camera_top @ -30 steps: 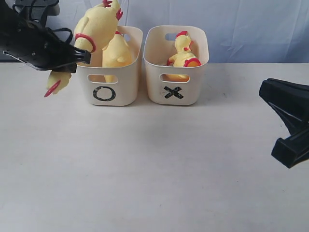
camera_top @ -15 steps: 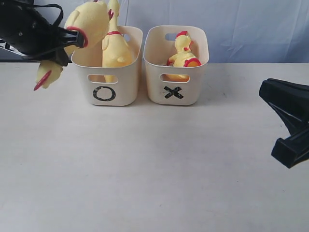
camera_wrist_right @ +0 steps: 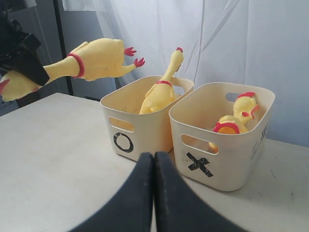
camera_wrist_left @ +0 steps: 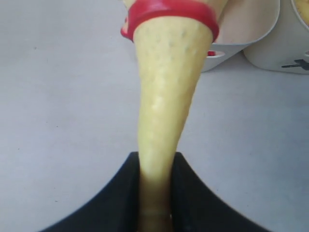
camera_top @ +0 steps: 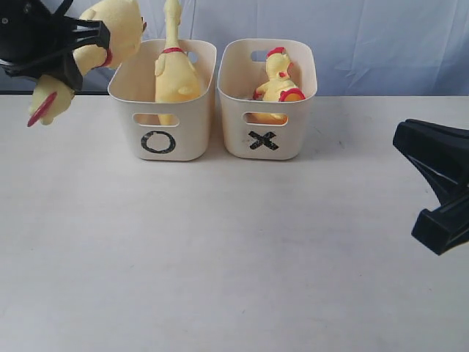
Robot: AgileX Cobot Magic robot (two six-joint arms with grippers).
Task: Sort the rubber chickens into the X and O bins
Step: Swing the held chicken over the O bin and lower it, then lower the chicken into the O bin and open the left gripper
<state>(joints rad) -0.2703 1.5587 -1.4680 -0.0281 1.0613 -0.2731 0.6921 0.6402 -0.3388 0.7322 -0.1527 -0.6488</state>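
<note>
bright, soft, even light; the o bin (camera_top: 187, 139) and x bin (camera_top: 234, 139) cast faint shadows toward 6 o'clock on the surface (camera_top: 220, 257). the left claw (camera_wrist_left: 155, 162), its chicken (camera_wrist_left: 169, 96) and the right claw (camera_wrist_right: 154, 157) blur.

The bench (camera_top: 234, 257) before the O bin (camera_top: 183, 139) and X bin (camera_top: 293, 139) lies bare and wide, but only a slit parts the two bins. An upright rubber chicken (camera_top: 174, 73) pokes its neck above the O bin's rim, leaving that bin's left half open. The held rubber chicken (camera_top: 110, 33) in the left gripper (camera_wrist_left: 156, 162) hangs just left of that rim.
</note>
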